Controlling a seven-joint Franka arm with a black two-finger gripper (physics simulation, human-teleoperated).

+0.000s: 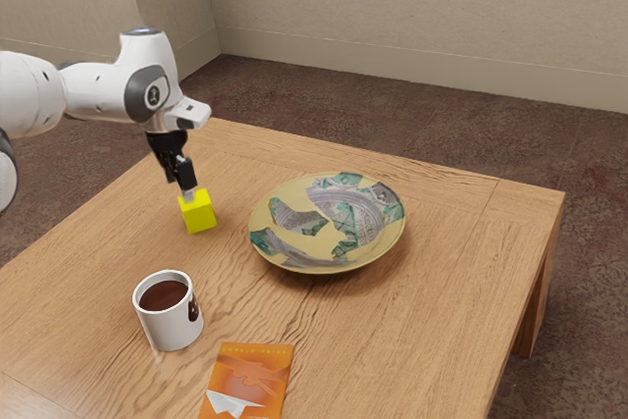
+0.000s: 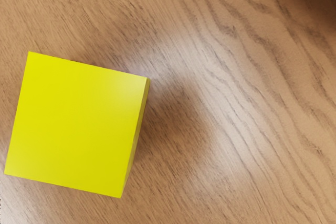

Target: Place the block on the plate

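Observation:
The black gripper (image 1: 187, 193) points down at the yellow block (image 1: 197, 212), its lower end at the block's top on the side toward the arm. Whether it touches the block is unclear. The block rests upright on the wooden table. From the hand, the yellow block (image 2: 76, 124) appears large and close, with its top face and a thin side showing. A wide patterned plate (image 1: 329, 223) in cream, green and grey lies flat, apart from the block, toward the exterior view's right.
A white mug (image 1: 181, 331) of dark liquid stands nearer the exterior camera than the block. An orange book (image 1: 250, 380) lies beside it at the lower edge. The wooden table (image 1: 422, 321) ends in an edge beyond the plate.

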